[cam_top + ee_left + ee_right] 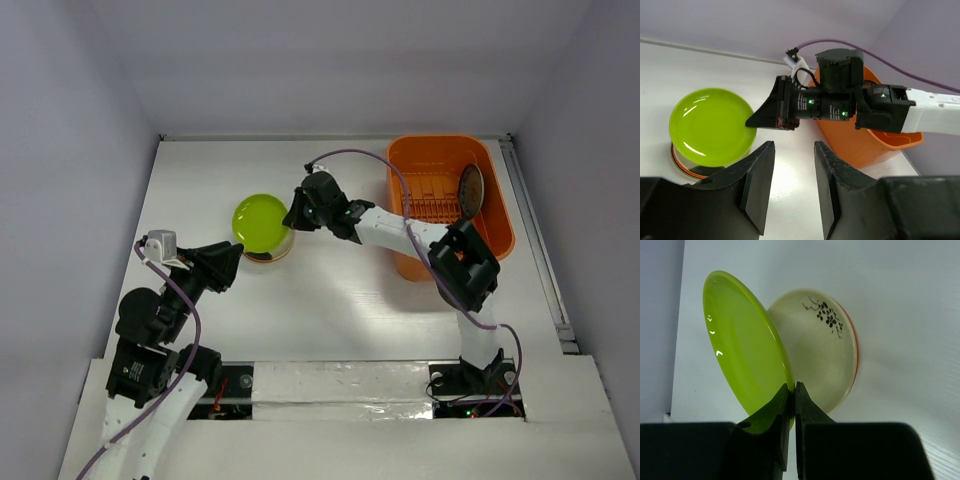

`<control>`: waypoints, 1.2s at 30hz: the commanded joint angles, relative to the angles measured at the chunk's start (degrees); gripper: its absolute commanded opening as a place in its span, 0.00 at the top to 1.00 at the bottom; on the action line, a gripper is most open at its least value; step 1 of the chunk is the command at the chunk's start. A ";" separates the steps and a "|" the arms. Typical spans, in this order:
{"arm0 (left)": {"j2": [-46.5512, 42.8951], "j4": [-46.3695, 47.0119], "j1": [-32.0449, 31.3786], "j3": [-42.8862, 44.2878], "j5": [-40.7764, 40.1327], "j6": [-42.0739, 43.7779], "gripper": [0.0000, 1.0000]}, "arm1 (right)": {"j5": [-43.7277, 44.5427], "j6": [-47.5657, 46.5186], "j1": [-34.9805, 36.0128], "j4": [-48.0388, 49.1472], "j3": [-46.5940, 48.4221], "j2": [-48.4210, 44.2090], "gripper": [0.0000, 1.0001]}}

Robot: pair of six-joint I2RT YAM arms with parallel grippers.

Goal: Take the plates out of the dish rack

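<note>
My right gripper (292, 217) is shut on the rim of the yellow-green plate (259, 221) and holds it tilted just over a stack of plates (270, 256) on the table. In the right wrist view the yellow-green plate (742, 347) stands above a cream plate with a black flower print (817, 347) lying on a red-orange one (855, 360). The orange dish rack (450, 195) at the back right holds one dark patterned plate (471, 190) on edge. My left gripper (232, 262) is open and empty, just left of the stack; its jaws show apart in the left wrist view (792, 150).
White walls close in the table on the left, back and right. The right arm (400, 232) stretches from the rack's front across to the stack. A purple cable (360, 158) loops above it. The rack also shows in the left wrist view (875, 145).
</note>
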 commanded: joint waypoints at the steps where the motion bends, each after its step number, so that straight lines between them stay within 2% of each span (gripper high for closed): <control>1: 0.41 2.31 0.18 0.37 -0.05 -0.25 0.65 | -2.75 3.68 1.22 7.67 -1.32 -0.11 0.95; 3: 0.59 2.40 0.18 0.28 0.12 -0.25 0.65 | -1.53 3.59 1.83 6.36 -1.23 0.60 0.93; 9: 0.41 2.40 0.18 0.28 0.21 -0.25 0.65 | 1.63 3.68 2.89 5.65 -2.72 0.78 0.79; 14: 0.59 2.49 0.18 0.28 0.39 -0.25 0.65 | 4.01 2.89 2.89 1.96 -3.42 -0.45 0.56; 15: 0.50 2.49 0.18 0.28 0.30 -0.25 0.65 | 4.36 2.19 2.89 1.35 -3.34 -0.89 0.55; 16: 0.41 2.40 0.18 0.28 0.30 -0.25 0.65 | 5.76 1.84 2.89 0.39 -3.34 -1.94 0.49; 19: 0.33 2.49 0.18 0.28 0.30 -0.16 0.65 | 9.88 -0.18 2.89 -2.87 -3.78 -4.49 0.48; 20: 0.33 2.49 0.18 0.28 0.38 -0.16 0.65 | 11.03 -0.80 2.89 -3.83 -4.04 -6.59 0.44; 23: 0.06 2.58 0.18 0.28 0.56 -0.16 0.65 | 17.71 -2.64 2.89 -7.09 -5.89 -10.81 0.44; 24: -0.03 2.58 0.18 0.28 0.65 -0.16 0.65 | 19.29 -3.87 2.89 -8.57 -6.41 -13.70 0.45; 26: -0.11 2.58 0.18 0.28 0.65 -0.16 0.65 | 25.79 -5.10 2.37 -10.86 -7.29 -16.87 0.62; 28: -0.29 2.67 0.18 0.19 1.00 -0.07 0.65 | 33.06 -6.86 0.35 -14.38 -9.13 -22.06 0.83; 29: -0.38 2.58 0.18 0.19 1.17 -0.07 0.65 | 34.76 -7.48 -2.27 -15.43 -9.84 -23.73 1.00; 34: -1.34 2.84 0.18 0.10 1.70 -0.07 0.65 | 45.91 -12.05 -13.70 -22.99 -14.15 -33.66 1.00; 36: -2.13 2.84 0.18 0.10 1.62 -0.07 0.65 | 47.60 -13.54 -19.66 -25.88 -15.03 -35.08 1.00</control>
